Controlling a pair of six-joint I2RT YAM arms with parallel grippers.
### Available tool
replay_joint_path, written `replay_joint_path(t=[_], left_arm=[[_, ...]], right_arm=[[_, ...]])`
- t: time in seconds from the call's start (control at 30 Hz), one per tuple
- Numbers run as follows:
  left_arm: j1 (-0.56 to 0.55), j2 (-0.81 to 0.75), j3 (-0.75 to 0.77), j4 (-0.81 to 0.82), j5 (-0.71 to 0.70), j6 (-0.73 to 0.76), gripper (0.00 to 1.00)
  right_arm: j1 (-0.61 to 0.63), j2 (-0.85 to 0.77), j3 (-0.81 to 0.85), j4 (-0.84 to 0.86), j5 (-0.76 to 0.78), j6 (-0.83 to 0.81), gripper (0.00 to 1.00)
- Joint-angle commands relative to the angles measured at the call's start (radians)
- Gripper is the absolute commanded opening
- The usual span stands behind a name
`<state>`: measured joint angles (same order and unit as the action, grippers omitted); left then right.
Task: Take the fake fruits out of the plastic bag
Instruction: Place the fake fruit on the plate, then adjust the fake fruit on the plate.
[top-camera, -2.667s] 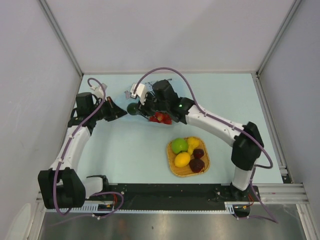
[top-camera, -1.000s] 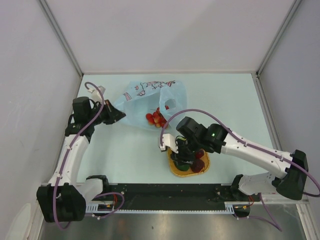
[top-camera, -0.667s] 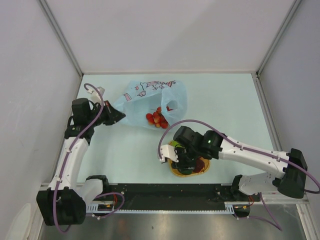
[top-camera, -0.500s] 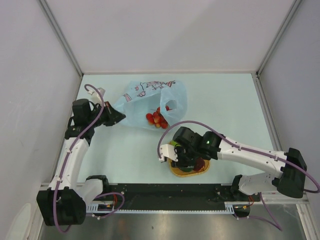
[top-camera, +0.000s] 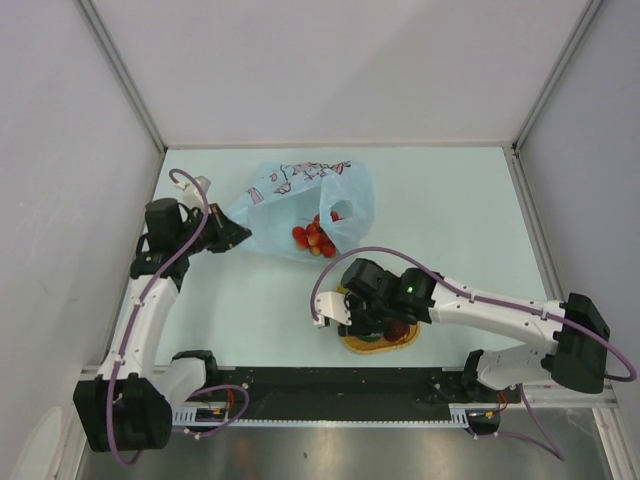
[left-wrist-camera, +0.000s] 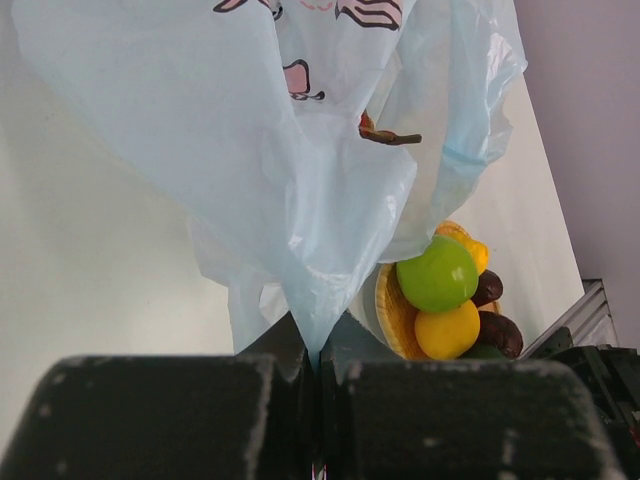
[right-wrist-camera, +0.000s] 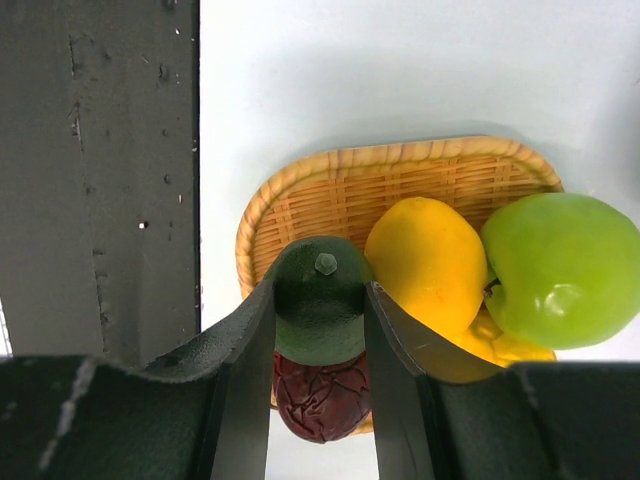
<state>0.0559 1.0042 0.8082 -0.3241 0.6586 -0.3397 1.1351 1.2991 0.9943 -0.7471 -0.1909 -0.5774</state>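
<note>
Between the two fingers of the right gripper sits a dark green oval fruit. The jaws are closed about half way onto its sides, so the fruit is gripped and not yet let go. Directly below this gripper is the woven tray, and I judge the arm hangs low here in order to put the fruit down among the others without it rolling off. Just under the held fruit lies a dark red fruit. Beside the fingers, on the side of the tray away from the table edge, lie a lemon, a green round fruit and a yellow pear-like fruit that is partly hidden under them. The left gripper is fully closed and pinches a fold of the plastic bag. The bag spreads out in front of this gripper on the table, and it seems to be held so that it stays in place and open for the other arm. Inside the bag, well ahead of the left gripper, some small red fruits show through the thin plastic, so the task is not finished. Counting: one bag, one tray, one fruit in the grip, and four fruits I can tell in the tray, though the left wrist view suggests a second dark one. The red ones in the bag are a cluster of more than five, too small to count exactly
</note>
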Motion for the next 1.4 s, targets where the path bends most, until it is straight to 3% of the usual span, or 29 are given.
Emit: replay_joint_path(t=[0.0,0.17,0.23,0.27,0.3,0.4,0.63,0.77,0.83,0.97,1.1,1.2,1.37], left_arm=[[0.005,-0.016,-0.01,0.026,0.006,0.007,0.0],[0.005,-0.018,-0.014,0.039,0.012,0.001,0.0],[0.007,-0.019,-0.014,0.04,0.012,-0.002,0.0],[0.007,-0.022,-0.012,0.046,0.013,-0.002,0.0],[0.005,-0.026,-0.014,0.045,0.013,-0.002,0.0],[0.005,-0.041,-0.021,0.045,0.016,-0.002,0.0],[0.005,-0.064,-0.043,0.056,0.018,-0.007,0.0],[0.007,-0.065,-0.037,0.062,0.021,-0.013,0.0],[0.005,-0.064,-0.034,0.059,0.021,-0.013,0.0],[0.007,-0.059,-0.03,0.057,0.024,-0.019,0.0],[0.005,-0.046,-0.011,0.059,0.033,-0.03,0.0],[0.005,-0.03,0.008,0.051,0.039,-0.032,0.0],[0.005,-0.019,0.022,0.053,0.041,-0.035,0.0]], right_arm=[[0.006,0.012,-0.017,0.037,0.01,-0.004,0.0],[0.011,0.031,-0.02,0.046,0.007,-0.004,0.02],[0.017,0.04,-0.02,0.049,0.011,-0.002,0.09],[0.018,0.045,-0.02,0.058,0.025,0.002,0.16],[0.023,0.048,-0.019,0.063,0.033,0.011,0.32],[0.035,0.048,-0.014,0.069,0.064,0.024,0.5],[0.051,0.048,0.036,0.045,0.123,0.034,0.76],[0.026,0.045,0.125,0.046,0.096,0.057,0.75],[-0.015,0.054,0.209,0.052,0.012,0.079,0.71],[-0.156,0.103,0.277,0.152,-0.031,0.197,0.54],[-0.25,0.18,0.287,0.215,0.008,0.186,0.32],[-0.282,0.224,0.285,0.259,0.018,0.176,0.24],[-0.307,0.281,0.285,0.264,0.03,0.156,0.21]])
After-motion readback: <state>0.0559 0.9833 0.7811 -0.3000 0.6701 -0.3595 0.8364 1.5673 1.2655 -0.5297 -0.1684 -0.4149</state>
